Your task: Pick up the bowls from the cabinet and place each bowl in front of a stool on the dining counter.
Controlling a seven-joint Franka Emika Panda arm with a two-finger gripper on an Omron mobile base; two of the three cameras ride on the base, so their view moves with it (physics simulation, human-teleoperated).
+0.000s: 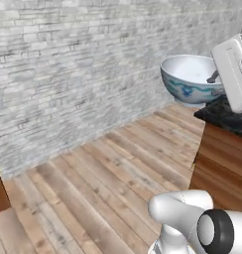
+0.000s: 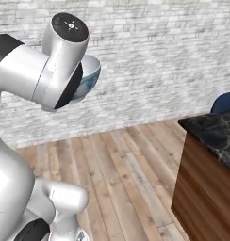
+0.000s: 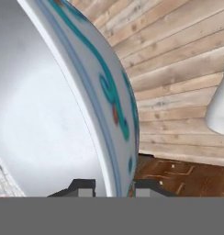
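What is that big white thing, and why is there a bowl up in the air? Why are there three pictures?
The big white thing is a robot arm with dark joints. It stands on a base that can drive around a pretend kitchen made on a computer. Two pictures come from cameras on that base, one behind the arm on its left, one on its right. The third comes from a camera on the robot's hand, so it looks very close up. The gripper has two small fingers. They pinch the rim of the white bowl with blue pattern, one finger inside and one outside, and that keeps it in the air. Below is a wooden floor, behind is a grey brick wall, and at the side is the dining counter with its black marble top.
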